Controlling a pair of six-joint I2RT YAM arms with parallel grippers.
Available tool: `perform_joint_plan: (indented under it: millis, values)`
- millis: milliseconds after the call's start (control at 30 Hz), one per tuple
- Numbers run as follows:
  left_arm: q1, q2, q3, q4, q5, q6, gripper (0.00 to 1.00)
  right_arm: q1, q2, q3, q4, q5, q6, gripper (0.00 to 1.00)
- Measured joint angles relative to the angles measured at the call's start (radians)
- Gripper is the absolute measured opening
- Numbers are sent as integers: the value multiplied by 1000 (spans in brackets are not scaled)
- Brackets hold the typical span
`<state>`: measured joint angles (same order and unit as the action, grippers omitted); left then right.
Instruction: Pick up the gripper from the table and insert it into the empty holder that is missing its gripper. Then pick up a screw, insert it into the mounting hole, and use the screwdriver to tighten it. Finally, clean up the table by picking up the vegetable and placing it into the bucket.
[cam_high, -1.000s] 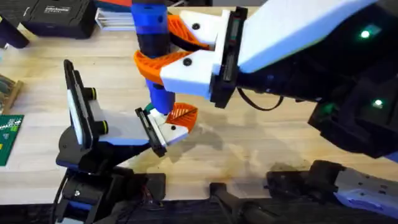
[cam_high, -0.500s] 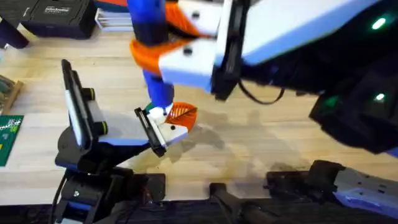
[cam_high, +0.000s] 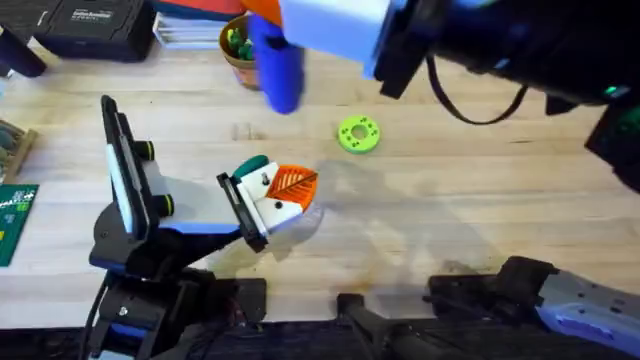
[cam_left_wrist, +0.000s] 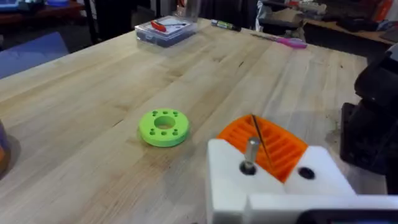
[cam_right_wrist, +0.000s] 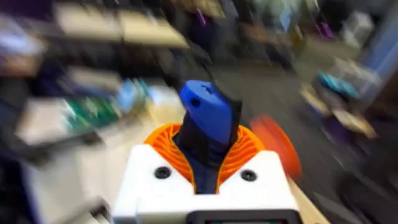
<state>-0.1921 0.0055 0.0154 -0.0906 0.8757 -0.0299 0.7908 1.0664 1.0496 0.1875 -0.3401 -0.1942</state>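
The orange ribbed gripper (cam_high: 293, 183) sits in the white holder (cam_high: 278, 209) at the end of my left arm, just left of the table's middle. In the left wrist view a screw (cam_left_wrist: 249, 152) stands in the holder's (cam_left_wrist: 273, 186) mounting hole, right beside the orange gripper (cam_left_wrist: 273, 140). My right gripper (cam_high: 278, 15) is raised near the far edge, shut on the blue screwdriver (cam_high: 275, 62), whose body sits between the orange pads (cam_right_wrist: 245, 146). A teal vegetable (cam_high: 252, 165) lies just behind the holder. The bucket (cam_high: 238, 48) stands at the far side.
A lime-green disc (cam_high: 358, 134) lies right of centre on the wood. A clear plastic box (cam_left_wrist: 166, 30) sits farther off. A black case (cam_high: 90, 25) and papers are at the far left, and a green card (cam_high: 12, 215) at the left edge.
My right arm has lifted the screwdriver off the holder and swung it up toward the far side, uncovering the disc and the bucket. The left arm has stayed put.
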Motion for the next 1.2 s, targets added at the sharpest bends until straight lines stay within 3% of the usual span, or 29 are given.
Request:
perform_joint_plan:
  millis: [200,367,567,767,800,833,900,933,1067,1200]
  values:
    - [0,0,0,0,0,0,9,-152,43,1,-335,298,-250,126]
    - [0,0,0,0,0,0,9,-341,204,1,-487,507,-432,126]
    - [0,0,0,0,0,0,9,-473,445,1,-518,597,-594,126]
    - [0,0,0,0,0,0,9,-491,617,1,-537,634,-721,126]
    - [0,0,0,0,0,0,11,-489,636,1,-550,639,-731,156]
    - [0,0,0,0,0,0,22,-486,647,1,-567,640,-739,268]
    - [0,0,0,0,0,0,83,-480,657,1,-598,643,-749,565]
    - [0,0,0,0,0,0,323,-477,647,12,-607,646,-736,957]
    - [0,0,0,0,0,-2,932,-477,618,15,-657,634,-675,992]
    - [0,0,0,0,0,-3,985,-477,567,15,-699,630,-606,992]
